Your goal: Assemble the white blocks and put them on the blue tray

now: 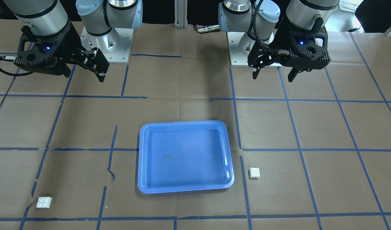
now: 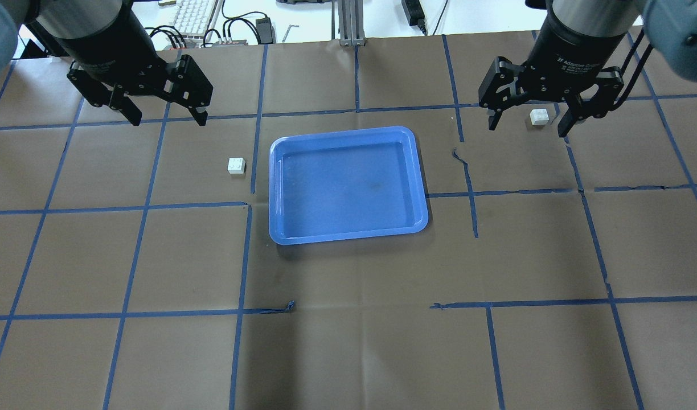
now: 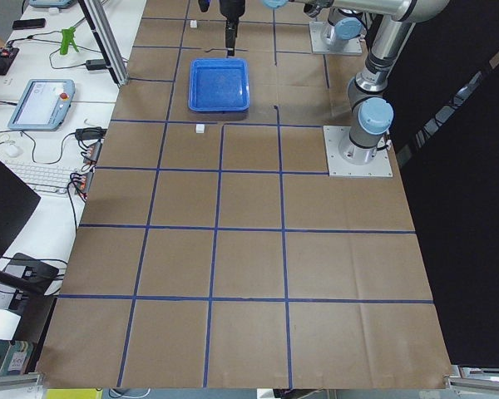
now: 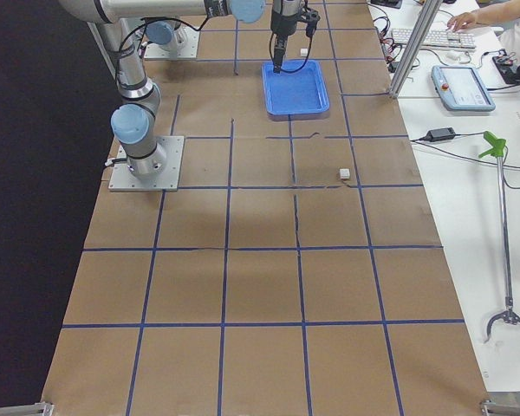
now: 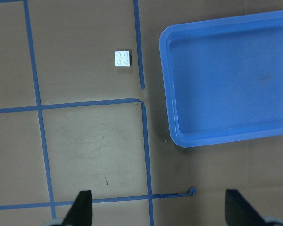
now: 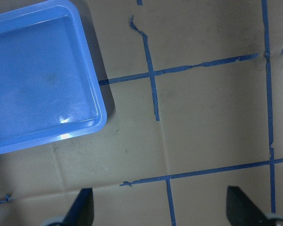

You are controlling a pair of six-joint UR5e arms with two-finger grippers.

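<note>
White block (image 2: 236, 165) just left of the blue tray (image 2: 348, 234), second block (image 2: 539, 116) well off its right. Left gripper (image 1: 272, 78) and right gripper (image 1: 85, 76) hang spread wide, touching neither.

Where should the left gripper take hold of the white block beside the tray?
On two opposite flat side walls, coming straight down. The white block lies flat, studs up, apart from the blue tray, so the open left gripper can likely straddle it.
</note>
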